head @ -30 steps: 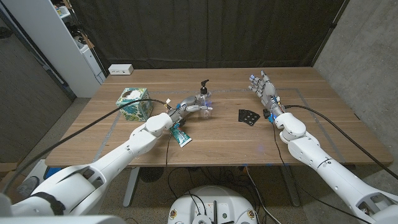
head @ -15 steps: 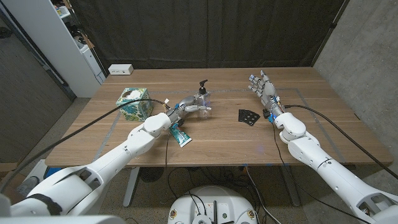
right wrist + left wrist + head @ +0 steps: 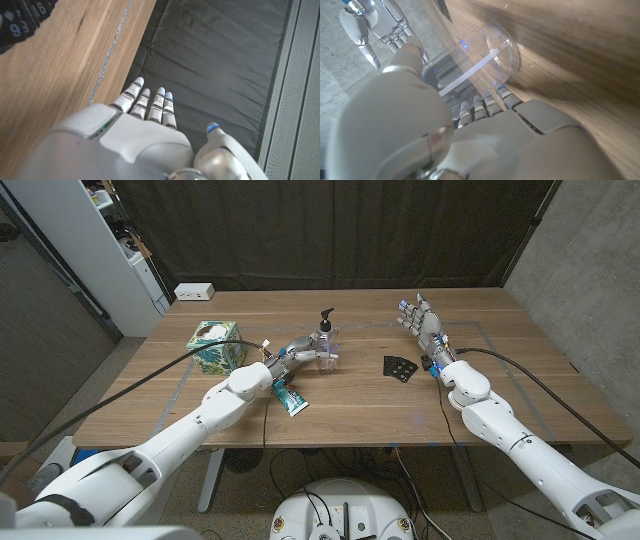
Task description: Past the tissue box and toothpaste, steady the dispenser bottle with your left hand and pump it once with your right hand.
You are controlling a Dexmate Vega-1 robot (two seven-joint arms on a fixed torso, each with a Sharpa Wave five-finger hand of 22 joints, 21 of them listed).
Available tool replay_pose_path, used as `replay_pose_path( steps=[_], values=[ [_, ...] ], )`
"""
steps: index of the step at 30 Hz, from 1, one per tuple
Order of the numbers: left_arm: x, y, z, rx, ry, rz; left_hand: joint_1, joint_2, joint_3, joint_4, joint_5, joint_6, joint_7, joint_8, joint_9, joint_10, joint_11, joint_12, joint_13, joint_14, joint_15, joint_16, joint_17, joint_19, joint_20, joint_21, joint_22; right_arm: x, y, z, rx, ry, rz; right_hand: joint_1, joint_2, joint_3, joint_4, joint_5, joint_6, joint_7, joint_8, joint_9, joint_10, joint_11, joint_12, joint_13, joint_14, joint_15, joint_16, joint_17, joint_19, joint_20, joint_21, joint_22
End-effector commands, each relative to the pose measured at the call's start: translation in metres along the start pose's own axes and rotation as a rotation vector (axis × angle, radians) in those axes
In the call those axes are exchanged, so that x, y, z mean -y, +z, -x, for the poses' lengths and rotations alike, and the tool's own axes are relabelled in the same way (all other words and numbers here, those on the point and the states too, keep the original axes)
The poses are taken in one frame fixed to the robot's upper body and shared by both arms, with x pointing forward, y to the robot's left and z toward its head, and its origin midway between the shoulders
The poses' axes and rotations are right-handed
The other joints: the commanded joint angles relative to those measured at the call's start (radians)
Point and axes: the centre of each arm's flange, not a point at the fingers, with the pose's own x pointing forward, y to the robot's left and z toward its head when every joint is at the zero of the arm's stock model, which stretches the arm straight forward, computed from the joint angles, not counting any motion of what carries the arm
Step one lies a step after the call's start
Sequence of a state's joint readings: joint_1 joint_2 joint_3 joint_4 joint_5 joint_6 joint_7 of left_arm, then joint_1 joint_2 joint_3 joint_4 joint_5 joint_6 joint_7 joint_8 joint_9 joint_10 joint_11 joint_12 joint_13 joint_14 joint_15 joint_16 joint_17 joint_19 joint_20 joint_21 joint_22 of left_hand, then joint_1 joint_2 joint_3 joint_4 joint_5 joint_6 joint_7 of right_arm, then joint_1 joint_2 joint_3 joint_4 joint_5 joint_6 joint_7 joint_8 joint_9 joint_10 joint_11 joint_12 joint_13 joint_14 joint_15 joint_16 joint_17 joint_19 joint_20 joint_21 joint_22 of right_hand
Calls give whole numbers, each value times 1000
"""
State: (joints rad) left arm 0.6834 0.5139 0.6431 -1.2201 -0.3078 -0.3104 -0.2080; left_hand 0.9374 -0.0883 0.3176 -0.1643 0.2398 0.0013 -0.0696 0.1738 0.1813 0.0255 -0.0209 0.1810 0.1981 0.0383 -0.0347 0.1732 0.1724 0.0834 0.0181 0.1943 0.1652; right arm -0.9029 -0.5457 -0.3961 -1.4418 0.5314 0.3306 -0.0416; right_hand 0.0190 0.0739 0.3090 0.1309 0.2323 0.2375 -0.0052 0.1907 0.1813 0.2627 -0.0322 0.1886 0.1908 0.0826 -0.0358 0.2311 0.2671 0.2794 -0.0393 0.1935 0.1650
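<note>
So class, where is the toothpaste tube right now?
In the head view the toothpaste tube lies left of centre, just under the left arm, nearer than the pump bottle and right of the tissue box.

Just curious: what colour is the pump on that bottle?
Black, atop the clear dispenser bottle; the head view shows the pump best.

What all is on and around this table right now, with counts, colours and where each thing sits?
dispenser bottle: one, clear with a black pump, table's middle, far half, held by the left robot hand
tissue box: one, teal patterned, left part of the table
toothpaste: one tube, teal and white, near side of the bottle, partly under the left arm
black cards: a few, black with white marks, right of the bottle
power strip: one, white, on the floor beyond the table's far left corner
table: one, wooden
left robot hand: one, grey, fingers around the bottle
right robot hand: one, grey, fingers spread, holding nothing, right far part of the table
</note>
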Motion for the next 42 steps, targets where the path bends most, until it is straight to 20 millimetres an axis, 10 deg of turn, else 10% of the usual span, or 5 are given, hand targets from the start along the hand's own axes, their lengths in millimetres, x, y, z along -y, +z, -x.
replay_pose_path(
  steps=[1,15,42],
  values=[
    [-8,3,11,-1,-9,7,-15,-10,-8,6,-7,-21,16,3,0,-40,11,-1,-2,-45,14,-8,0,-26,-10,-10,5,-3,-1,-1,-2,-2,-5,9,39,6,3,4,2,-5,5,1,8,4,6,1,8,1,0,4,4,-11,-5,3],
    [-23,18,22,20,-43,26,-85,-12,-21,21,-20,-95,80,0,-2,-128,61,0,-9,-134,57,-4,0,-108,-34,-21,4,-2,-5,-2,0,-8,-24,8,35,5,2,3,-11,0,1,1,-12,6,-1,0,-3,3,-4,6,-4,-15,-7,3],
    [-61,31,60,104,51,73,-174,2,-37,45,-27,-113,91,6,-3,-171,72,5,-12,-173,71,2,1,-151,-36,-17,5,-2,-11,0,11,-65,-48,2,33,3,6,2,-52,5,-9,-1,-43,18,-3,-1,-21,-5,-11,9,-24,-18,-11,3]
  ],
)
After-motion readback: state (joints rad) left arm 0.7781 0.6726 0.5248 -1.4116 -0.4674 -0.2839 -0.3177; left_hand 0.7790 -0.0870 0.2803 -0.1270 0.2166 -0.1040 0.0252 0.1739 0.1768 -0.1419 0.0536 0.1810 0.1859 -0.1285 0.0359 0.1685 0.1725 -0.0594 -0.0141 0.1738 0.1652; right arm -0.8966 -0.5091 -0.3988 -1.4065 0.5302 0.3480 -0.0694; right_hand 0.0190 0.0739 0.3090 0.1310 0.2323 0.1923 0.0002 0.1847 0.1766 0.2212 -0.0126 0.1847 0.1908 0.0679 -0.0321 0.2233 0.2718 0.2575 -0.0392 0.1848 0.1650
